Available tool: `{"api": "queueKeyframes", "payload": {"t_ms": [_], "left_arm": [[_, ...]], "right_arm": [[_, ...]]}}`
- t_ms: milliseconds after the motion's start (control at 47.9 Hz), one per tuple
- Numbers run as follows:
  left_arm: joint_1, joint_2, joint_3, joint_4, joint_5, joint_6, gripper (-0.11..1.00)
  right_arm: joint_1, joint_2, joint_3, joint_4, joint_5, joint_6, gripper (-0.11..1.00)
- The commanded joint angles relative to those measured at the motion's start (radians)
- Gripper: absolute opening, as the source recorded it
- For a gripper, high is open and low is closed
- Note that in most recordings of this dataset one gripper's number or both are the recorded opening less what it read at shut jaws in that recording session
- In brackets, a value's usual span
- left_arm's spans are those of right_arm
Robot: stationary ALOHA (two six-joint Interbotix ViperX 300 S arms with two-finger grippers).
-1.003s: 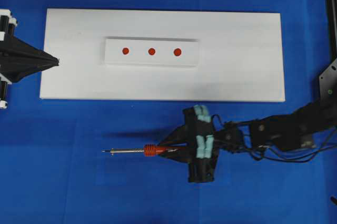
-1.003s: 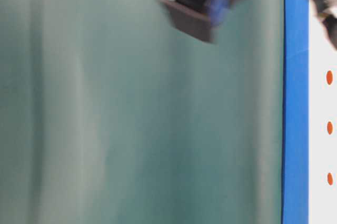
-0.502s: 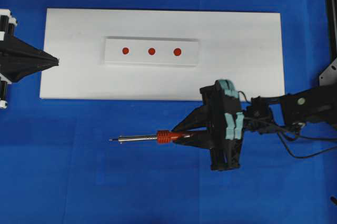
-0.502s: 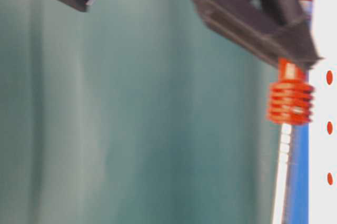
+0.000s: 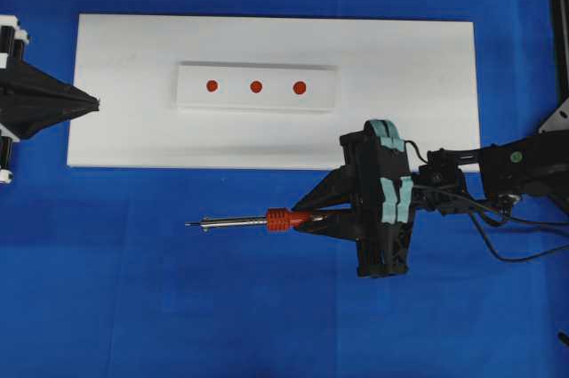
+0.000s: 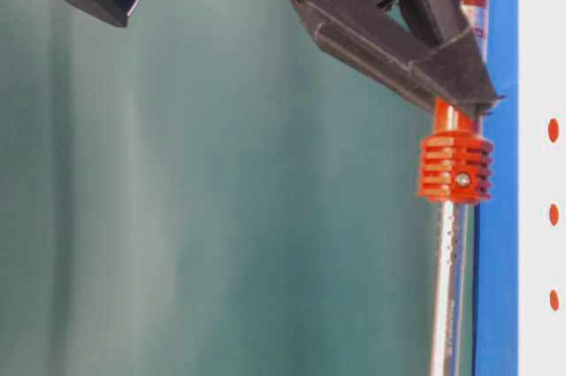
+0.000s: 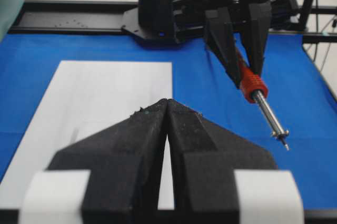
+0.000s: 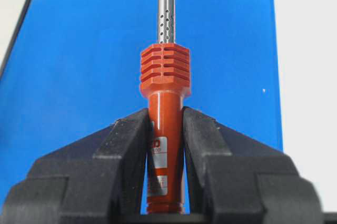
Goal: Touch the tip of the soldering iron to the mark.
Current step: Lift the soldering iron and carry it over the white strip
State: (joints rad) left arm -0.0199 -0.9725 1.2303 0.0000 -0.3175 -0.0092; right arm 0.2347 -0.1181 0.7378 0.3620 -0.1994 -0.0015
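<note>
The right gripper (image 5: 322,218) is clamped on the red-orange ribbed handle of the slim, pen-like soldering iron (image 5: 277,219), gripping behind the flared collar so the silver metal shaft projects freely and the thin dark tip (image 5: 189,224) can lead. The iron is held over the blue-covered worktop (image 5: 133,307), just off the near long edge of the large flat white board (image 5: 124,129), its shaft running roughly parallel to that edge. On the board a smaller raised white strip (image 5: 191,93) carries three red dot marks (image 5: 256,87) in a row, well apart from the tip, so the touch is not yet made. The left gripper (image 5: 89,103) rests pinched shut and empty at the board's left end.
</note>
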Motion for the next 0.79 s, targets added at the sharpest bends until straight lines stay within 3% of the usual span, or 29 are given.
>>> {"api": "queueKeyframes", "payload": {"t_ms": [0,376,773], "left_arm": [[0.000,0.005,-0.009,0.002,-0.009,-0.002,0.00],[-0.002,0.005,-0.009,0.002,-0.009,-0.002,0.00],[-0.002,0.008,-0.009,0.003,-0.009,-0.002,0.00]], "right_arm": [[-0.028,-0.025,-0.025,-0.006,0.012,-0.012,0.06],[-0.225,-0.041,-0.034,-0.031,0.126,-0.164,0.06],[-0.414,-0.041,-0.121,-0.035,0.258,-0.351,0.06]]}}
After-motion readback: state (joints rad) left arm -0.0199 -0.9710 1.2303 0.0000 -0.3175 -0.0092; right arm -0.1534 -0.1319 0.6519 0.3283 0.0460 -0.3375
